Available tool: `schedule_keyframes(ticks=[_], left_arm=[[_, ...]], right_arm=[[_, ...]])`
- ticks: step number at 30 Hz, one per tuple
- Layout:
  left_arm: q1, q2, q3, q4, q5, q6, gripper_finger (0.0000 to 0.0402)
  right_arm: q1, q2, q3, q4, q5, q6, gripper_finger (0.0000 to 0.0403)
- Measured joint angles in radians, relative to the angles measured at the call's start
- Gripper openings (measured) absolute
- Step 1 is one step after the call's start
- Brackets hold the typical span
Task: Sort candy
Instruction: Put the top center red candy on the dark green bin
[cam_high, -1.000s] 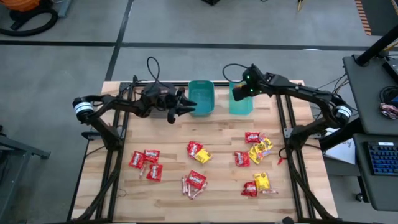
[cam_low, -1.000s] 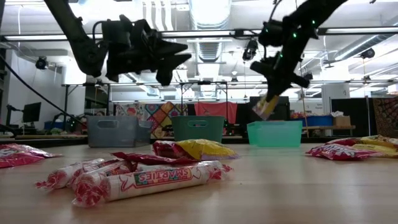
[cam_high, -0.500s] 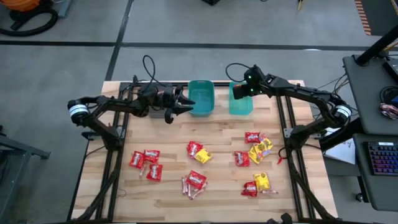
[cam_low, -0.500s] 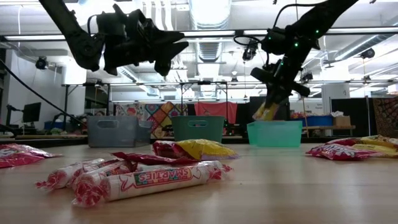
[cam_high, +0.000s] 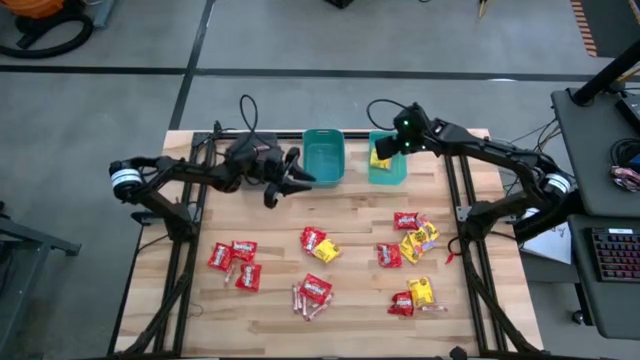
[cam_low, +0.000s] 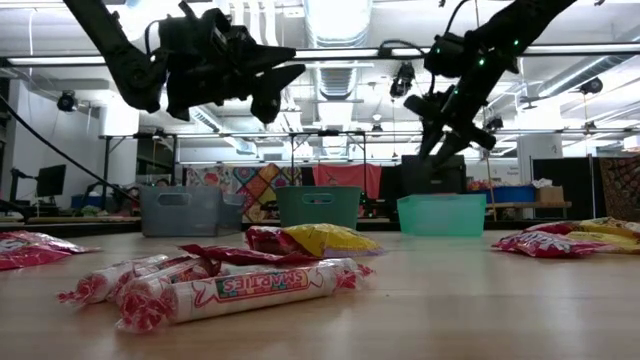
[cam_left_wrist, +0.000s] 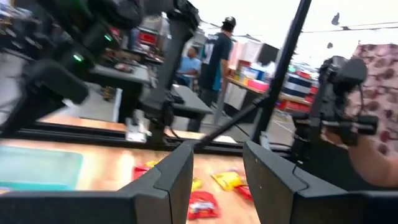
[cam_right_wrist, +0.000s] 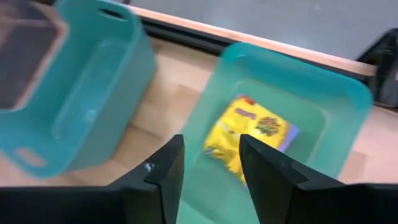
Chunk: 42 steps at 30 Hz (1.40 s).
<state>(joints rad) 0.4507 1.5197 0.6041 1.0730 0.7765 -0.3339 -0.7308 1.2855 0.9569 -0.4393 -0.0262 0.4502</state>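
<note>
My right gripper (cam_high: 390, 150) hangs open above the light teal bin (cam_high: 398, 172) at the table's far edge, with nothing between its fingers (cam_right_wrist: 163, 173). A yellow candy packet (cam_right_wrist: 250, 133) lies inside that bin, below the fingers. My left gripper (cam_high: 297, 180) is open and empty, held high beside the darker teal bin (cam_high: 323, 157). Red and yellow packets (cam_high: 412, 240) and stick pieces (cam_high: 310, 298) lie loose on the wooden table (cam_high: 270, 215). The low view shows a roll of sweets (cam_low: 240, 288) close to the camera.
A grey bin (cam_low: 180, 210) stands left of the darker teal bin (cam_low: 318, 207), mostly under my left arm in the high view. Candy groups lie at the near left (cam_high: 235, 262), the middle (cam_high: 318, 243) and the near right (cam_high: 412, 295). Bare wood lies between bins and candy.
My right gripper has opened over the light teal bin and let go of the yellow packet, which has dropped into the bin. My left gripper has risen a little beside the darker teal bin and stays open.
</note>
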Motion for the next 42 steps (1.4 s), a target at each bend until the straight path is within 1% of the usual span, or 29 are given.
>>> schedule_keyframes(ticks=[6, 9, 12, 15, 21, 23, 26, 32, 34, 37, 40, 42], left_arm=[[-0.039, -0.014, -0.016, -0.031, -0.003, 0.004, 0.0125], [-0.037, -0.02, -0.018, -0.088, -0.038, 0.018, 0.0125], [-0.044, -0.032, -0.018, -0.187, -0.083, 0.059, 0.0125], [-0.062, -0.057, -0.018, -0.317, -0.116, 0.142, 0.0125], [-0.116, -0.13, -0.018, -0.582, -0.216, 0.376, 0.0125], [-0.124, -0.158, -0.015, -0.627, -0.224, 0.418, 0.0125], [-0.125, -0.192, -0.015, -0.682, -0.227, 0.431, 0.0125], [-0.134, -0.249, -0.014, -0.793, -0.237, 0.54, 0.0128], [-0.152, -0.252, -0.014, -0.824, -0.24, 0.58, 0.0137], [-0.195, -0.246, -0.014, -0.858, -0.27, 0.616, 0.0163], [-0.26, -0.224, -0.014, -0.863, -0.346, 0.625, 0.0198], [-0.312, -0.214, -0.014, -0.865, -0.418, 0.648, 0.0218]], right_arm=[[0.067, -0.054, -0.005, 0.003, -0.019, -0.037, 0.0151], [0.111, -0.067, -0.01, 0.01, -0.019, -0.062, 0.0148], [0.163, -0.068, -0.012, 0.012, -0.017, -0.069, 0.0144], [0.229, -0.068, -0.014, 0.016, -0.015, -0.069, 0.0141], [0.353, -0.068, -0.017, 0.066, 0.003, -0.082, 0.0137], [0.385, -0.068, -0.018, 0.093, 0.004, -0.087, 0.0138], [0.427, -0.068, -0.018, 0.122, 0.004, -0.107, 0.0141], [0.482, -0.068, -0.018, 0.127, 0.019, -0.135, 0.0137], [0.494, -0.068, -0.018, 0.127, 0.028, -0.137, 0.0135], [0.511, -0.068, -0.019, 0.128, 0.029, -0.137, 0.0135], [0.528, -0.068, -0.022, 0.131, 0.029, -0.137, 0.0137], [0.537, -0.068, -0.024, 0.131, 0.029, -0.145, 0.0136]])
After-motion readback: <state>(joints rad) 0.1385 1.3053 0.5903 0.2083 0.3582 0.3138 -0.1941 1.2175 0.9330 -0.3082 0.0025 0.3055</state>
